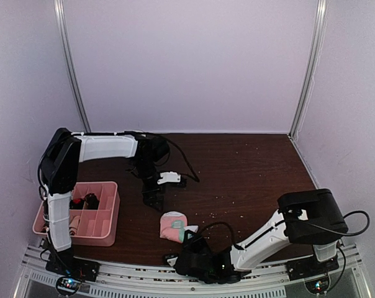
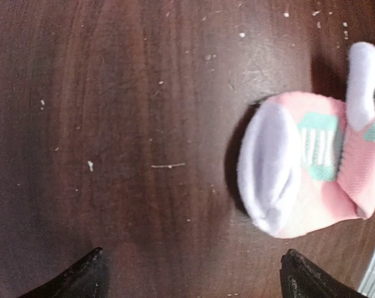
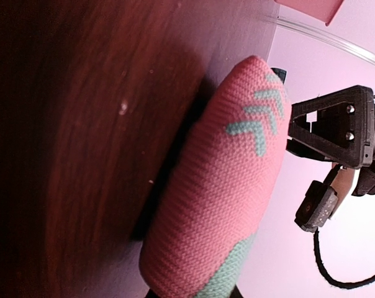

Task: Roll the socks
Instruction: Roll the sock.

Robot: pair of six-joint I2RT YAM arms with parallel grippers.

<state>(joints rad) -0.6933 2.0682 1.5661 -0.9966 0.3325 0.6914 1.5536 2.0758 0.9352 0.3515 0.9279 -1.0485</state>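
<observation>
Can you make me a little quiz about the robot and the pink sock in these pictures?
1. True or false: the left gripper is open, with nothing between its fingers.
2. Where is the rolled pink sock? A) on the floor B) on the brown table C) up in the air
3. Fill in the gap: the sock's stripes are mint ___.
Key: 1 true; 2 B; 3 green.

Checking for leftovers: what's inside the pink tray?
Tray: two dark bundles in the rear compartments and a pinkish one in a front compartment, too small to identify. Left arm covers the tray's left edge; anything under it is hidden.
</observation>
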